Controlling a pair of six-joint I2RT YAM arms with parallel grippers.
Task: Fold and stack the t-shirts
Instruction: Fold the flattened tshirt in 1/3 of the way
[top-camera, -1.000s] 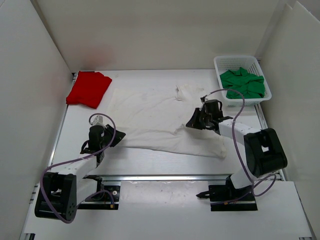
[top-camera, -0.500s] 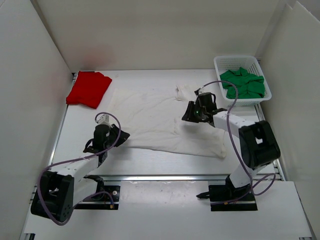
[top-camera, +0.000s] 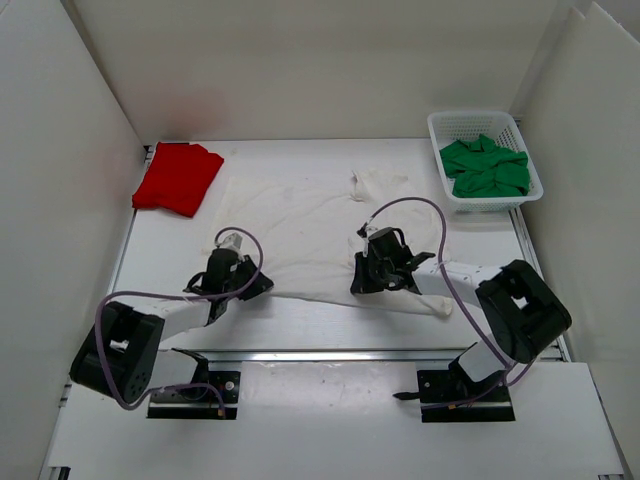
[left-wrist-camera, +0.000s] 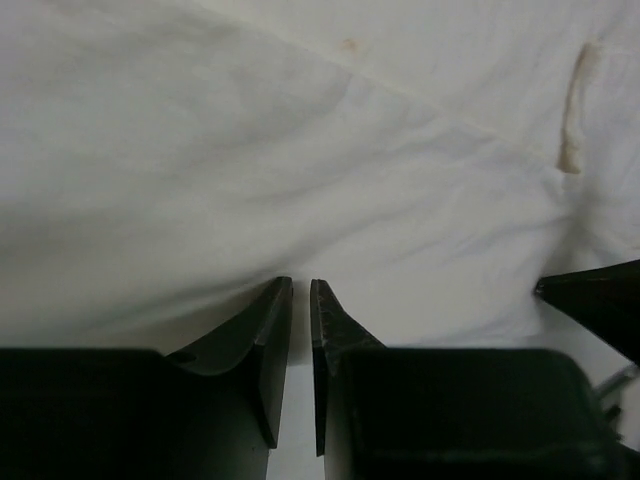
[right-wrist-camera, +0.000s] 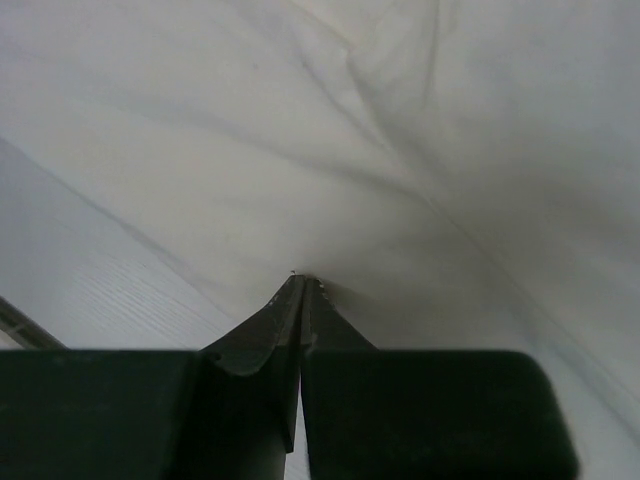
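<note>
The white t-shirt (top-camera: 300, 225) lies spread on the table's middle, wrinkled and partly folded over at its right. My left gripper (top-camera: 262, 286) sits low at the shirt's near left hem, its jaws almost together and pressing on the cloth. My right gripper (top-camera: 357, 280) is shut and empty, its tips pressing on the white shirt (right-wrist-camera: 303, 280) near its lower middle. The red t-shirt (top-camera: 178, 177) lies folded at the back left. The green t-shirt (top-camera: 486, 167) lies crumpled in the basket.
A white mesh basket (top-camera: 440, 125) stands at the back right corner. White walls close in the table on the left, back and right. The right arm's cable (top-camera: 420, 205) loops over the shirt.
My right gripper has moved left and toward the near edge. My left gripper has slid right along the shirt's near hem.
</note>
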